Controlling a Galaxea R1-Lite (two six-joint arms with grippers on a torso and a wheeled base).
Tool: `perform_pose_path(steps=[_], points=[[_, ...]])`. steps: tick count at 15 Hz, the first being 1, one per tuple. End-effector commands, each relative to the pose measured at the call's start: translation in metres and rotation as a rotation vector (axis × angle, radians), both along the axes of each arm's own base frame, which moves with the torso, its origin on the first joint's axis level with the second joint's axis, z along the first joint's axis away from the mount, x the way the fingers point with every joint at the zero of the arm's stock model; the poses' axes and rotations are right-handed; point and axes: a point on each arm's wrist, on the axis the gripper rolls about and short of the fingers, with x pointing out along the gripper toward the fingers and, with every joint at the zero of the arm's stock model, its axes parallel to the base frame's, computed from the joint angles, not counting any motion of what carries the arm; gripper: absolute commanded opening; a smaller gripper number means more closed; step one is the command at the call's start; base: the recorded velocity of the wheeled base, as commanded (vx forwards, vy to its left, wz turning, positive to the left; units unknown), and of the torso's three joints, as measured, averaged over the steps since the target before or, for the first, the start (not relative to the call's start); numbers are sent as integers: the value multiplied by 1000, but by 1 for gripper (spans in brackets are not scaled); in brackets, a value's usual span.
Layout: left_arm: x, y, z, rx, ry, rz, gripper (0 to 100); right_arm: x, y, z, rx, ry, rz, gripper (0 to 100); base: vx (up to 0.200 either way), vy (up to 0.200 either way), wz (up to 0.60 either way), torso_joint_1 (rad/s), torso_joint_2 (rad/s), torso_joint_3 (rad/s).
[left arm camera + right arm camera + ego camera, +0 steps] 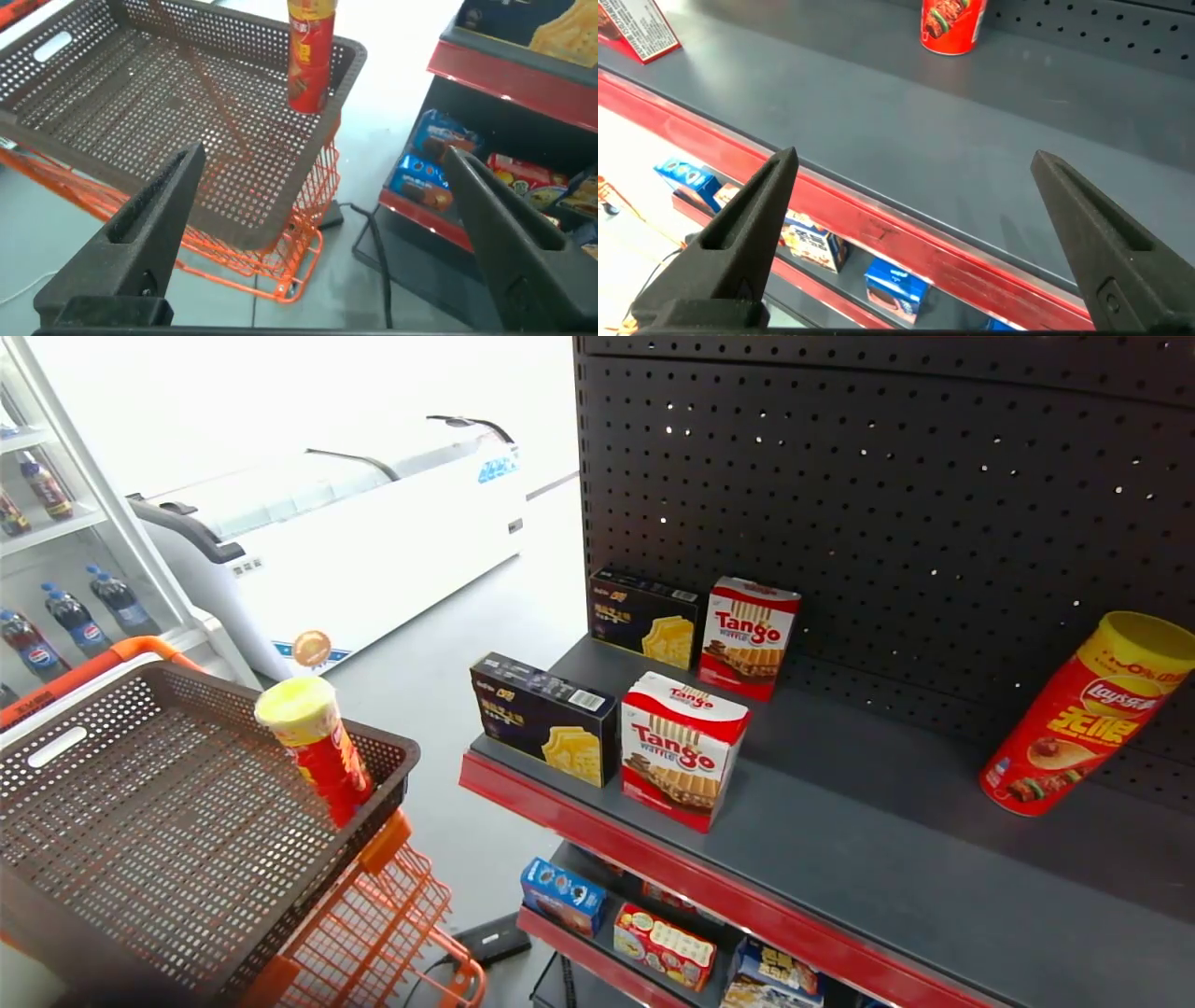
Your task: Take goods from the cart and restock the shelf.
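Left claw (322, 238) is released, empty; red cylindrical chip can with yellow lid (310, 56) stands well apart, in corner of brown perforated plastic basket (140, 103). Right claw (915, 243), released too, hangs above red front edge of grey metal shelf (971, 112). Head view: can at basket corner nearest shelf.

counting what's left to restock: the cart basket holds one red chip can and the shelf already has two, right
Not quite: the shelf has only one chip can, as the head view shows. The cart basket does hold one red can.

left claw (320, 152): matte black, tapered | right claw (915, 155): matte black, tapered
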Motion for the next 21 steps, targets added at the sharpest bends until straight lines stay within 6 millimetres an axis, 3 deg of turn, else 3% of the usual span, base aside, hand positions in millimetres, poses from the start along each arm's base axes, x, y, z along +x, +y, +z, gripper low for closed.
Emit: perform_pose_path(steps=[1,6,9,13,17,21], points=[[59,-2,23,6,184,6,100,0,0,0,0,1,0,100,0,0,0,0,0,0],[115,4,-1,-6,294,49,100,0,0,0,0,1,0,100,0,0,0,0,0,0],[172,17,-32,24,181,69,100,0,0,0,0,1,0,100,0,0,0,0,0,0],[214,20,-48,48,93,42,100,0,0,0,0,1,0,100,0,0,0,0,0,0],[237,23,-64,49,39,44,100,0,0,0,0,1,0,100,0,0,0,0,0,0],[274,26,-78,52,7,44,100,0,0,0,0,1,0,100,0,0,0,0,0,0]])
